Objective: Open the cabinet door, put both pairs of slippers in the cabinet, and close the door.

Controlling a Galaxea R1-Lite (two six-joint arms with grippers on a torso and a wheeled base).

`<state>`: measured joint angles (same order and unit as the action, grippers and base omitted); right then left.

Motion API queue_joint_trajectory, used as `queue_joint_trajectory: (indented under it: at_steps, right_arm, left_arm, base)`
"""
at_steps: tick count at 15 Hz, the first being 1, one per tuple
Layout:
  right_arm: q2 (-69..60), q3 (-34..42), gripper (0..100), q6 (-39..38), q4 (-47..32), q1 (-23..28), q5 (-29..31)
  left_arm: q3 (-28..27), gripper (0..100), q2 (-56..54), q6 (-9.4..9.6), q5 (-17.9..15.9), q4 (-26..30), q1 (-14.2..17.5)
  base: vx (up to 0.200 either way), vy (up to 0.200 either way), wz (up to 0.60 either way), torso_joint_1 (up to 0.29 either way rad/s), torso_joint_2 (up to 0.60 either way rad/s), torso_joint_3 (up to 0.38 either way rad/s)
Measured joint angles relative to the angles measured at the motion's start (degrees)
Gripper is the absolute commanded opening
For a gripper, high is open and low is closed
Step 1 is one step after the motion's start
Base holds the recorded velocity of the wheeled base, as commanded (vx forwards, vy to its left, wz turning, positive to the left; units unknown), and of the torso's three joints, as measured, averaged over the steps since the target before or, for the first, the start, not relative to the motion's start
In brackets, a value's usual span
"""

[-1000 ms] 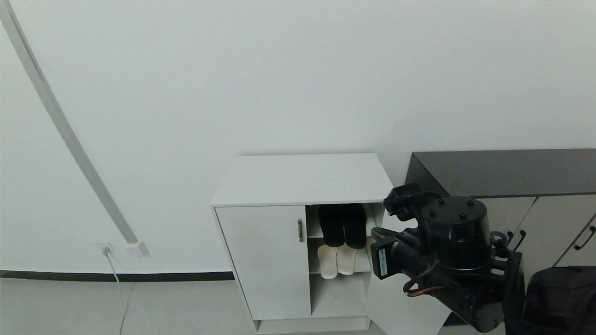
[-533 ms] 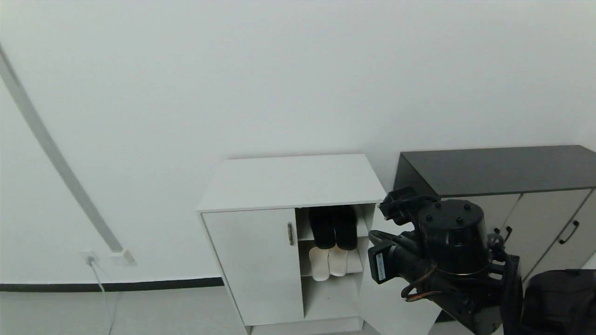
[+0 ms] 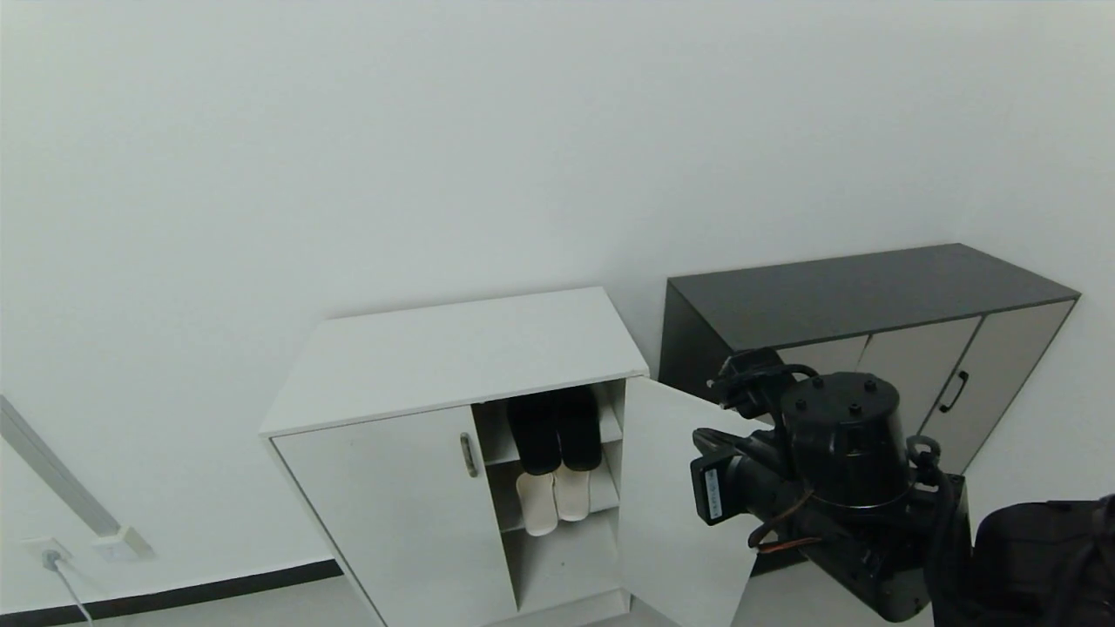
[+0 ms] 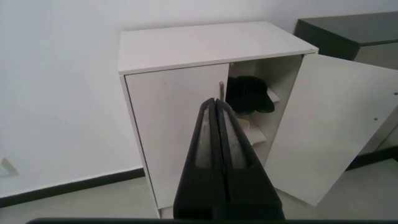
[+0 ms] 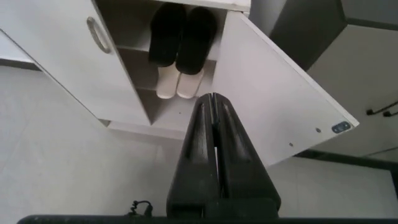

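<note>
The head camera has swung since a second ago, so the white cabinet [image 3: 453, 348] now sits farther to the left of the head view and more of the dark sideboard [image 3: 871, 287] beside it shows. The right arm holds the same place in the picture. Whether the door itself has moved cannot be told.

The cabinet stands against a white wall. Its left door [image 3: 392, 514] is shut, with a small metal handle [image 3: 469, 455] at its inner edge. Its right door [image 3: 671, 488] stands open, swung out toward the robot.

Both pairs of slippers are inside the open right compartment. The black slippers [image 3: 555, 431] are on the upper shelf, heels outward. The white slippers [image 3: 553, 501] are on the shelf just below them.

The right gripper [image 5: 213, 96] has its two fingers pressed flat together and holds nothing. It sits in front of the open compartment, between the shut door and the open one. Its tips point toward the white slippers, which lie beyond them, apart.

The left gripper [image 4: 215, 99] is likewise pinched closed and empty. It hangs well apart from the cabinet front, its tips in line with the handle.

A wall socket [image 3: 43, 550] sits low on the wall at far left.
</note>
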<state>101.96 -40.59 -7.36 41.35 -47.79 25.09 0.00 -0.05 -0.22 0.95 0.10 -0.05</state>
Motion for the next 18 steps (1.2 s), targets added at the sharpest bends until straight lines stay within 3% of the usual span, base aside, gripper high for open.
queue_joint_trajectory:
  at_steps: [4,8,11,18]
  right_arm:
    - [0.2,0.1,0,0.1,0.0,-0.1,0.1]
    - [1.2,-0.5,0,0.1,1.5,2.2,0.3]
    - [2.2,-3.4,0,1.5,0.9,7.9,-0.2]
    - [9.1,-20.3,0,3.1,-7.4,21.4,-11.9]
  left_arm:
    - [0.0,0,0.0,-0.10,-0.1,0.0,0.0]
    - [0.0,0,0.0,-0.02,0.0,0.0,0.0]
    - [0.0,0,0.0,-0.10,0.2,0.0,0.0]
    - [0.0,0,0.0,-0.35,0.2,0.0,0.0]
  base:
    - [-0.200,0.000,0.00,-0.001,0.00,0.001]
    - [0.000,0.000,0.00,0.000,0.00,0.000]
    - [0.000,0.000,0.00,0.000,0.00,0.000]
    - [0.000,0.000,0.00,0.000,0.00,0.000]
